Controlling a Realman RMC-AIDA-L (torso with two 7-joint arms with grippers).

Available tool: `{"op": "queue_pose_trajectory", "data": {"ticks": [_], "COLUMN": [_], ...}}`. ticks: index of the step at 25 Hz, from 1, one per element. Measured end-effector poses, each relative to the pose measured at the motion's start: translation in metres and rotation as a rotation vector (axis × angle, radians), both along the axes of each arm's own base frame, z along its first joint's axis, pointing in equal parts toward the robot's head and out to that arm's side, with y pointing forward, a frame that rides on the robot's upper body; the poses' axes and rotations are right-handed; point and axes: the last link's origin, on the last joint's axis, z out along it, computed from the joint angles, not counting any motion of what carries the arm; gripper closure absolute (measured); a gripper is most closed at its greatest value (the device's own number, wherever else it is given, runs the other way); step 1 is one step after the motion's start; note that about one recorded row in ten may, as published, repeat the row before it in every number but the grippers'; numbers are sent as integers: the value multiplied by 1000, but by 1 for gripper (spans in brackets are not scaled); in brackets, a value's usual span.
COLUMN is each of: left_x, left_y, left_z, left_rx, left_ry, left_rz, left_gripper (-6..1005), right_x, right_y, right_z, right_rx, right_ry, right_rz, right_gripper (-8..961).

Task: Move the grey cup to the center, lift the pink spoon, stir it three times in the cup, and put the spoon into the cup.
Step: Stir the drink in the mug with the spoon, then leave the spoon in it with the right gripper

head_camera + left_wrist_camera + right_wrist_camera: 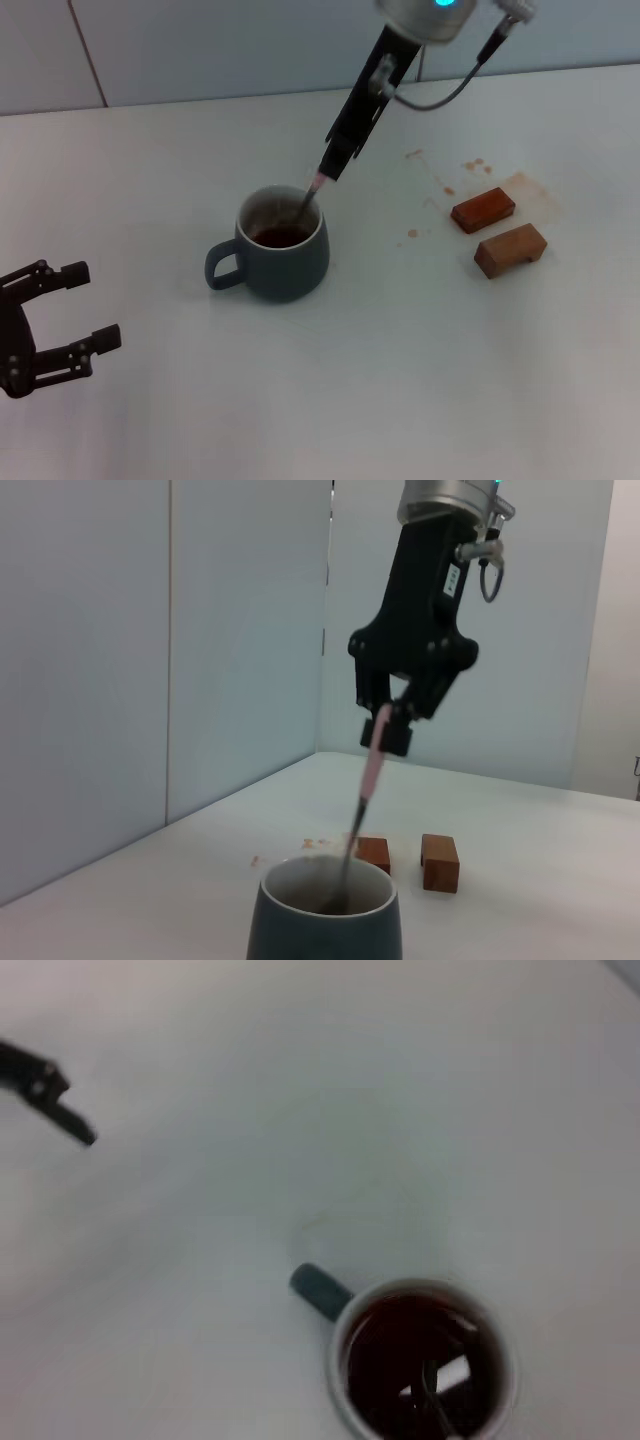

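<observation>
Right pincer [322, 177], spoon bowl [437, 1392] submerged

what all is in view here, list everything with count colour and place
grey cup: 1, dark blue-grey, mid table, handle toward the robot's left, dark brown liquid inside
pink spoon: 1, pale pink handle with metal bowl, tilted, bowl end down in the cup, handle held by the right claw
brown blocks: 2, reddish brown, on the table to the robot's right of the cup, side by side
brown spots: several, small, on the table near the blocks
table: 1, white
left claw: 1, black, open, near the table's left edge, holding nothing
right claw: 1, black, above the cup's rim, shut on the spoon handle
</observation>
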Motion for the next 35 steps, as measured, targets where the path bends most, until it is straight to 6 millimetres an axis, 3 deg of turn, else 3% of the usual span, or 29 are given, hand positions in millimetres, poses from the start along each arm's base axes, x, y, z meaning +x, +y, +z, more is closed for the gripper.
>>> {"op": "queue_pose_trajectory", "data": {"ticks": [4,10,16,23,28,35], "left_x": [-1,-1,-1,-1,1,1], "left_y": [-1,-2,-3,-2,-1,0], "left_z": [-1,-2,-2,-2,-2,-3], "left_rx": [-5,-7,-8,-6,-5,-5], "left_ry": [2,2,3,1,-1,-1], "left_rz": [1,0,1,-1,-4,-7], "left_gripper": [160,160,160,161,161,161], "right_x": [-6,-4,-12,-8,-9,-13], "right_y": [-6,1,-8,5,-6,6], "right_z": [-13,-24,-22,-19,-20,-18], "right_rx": [-41,-2,-63,30,-51,33], "right_ry": [-1,-45,-45,-70,-73,-51], "right_rz": [20,36,37,35,31,41], "right_gripper": [822,819,815,812,809,805]}}
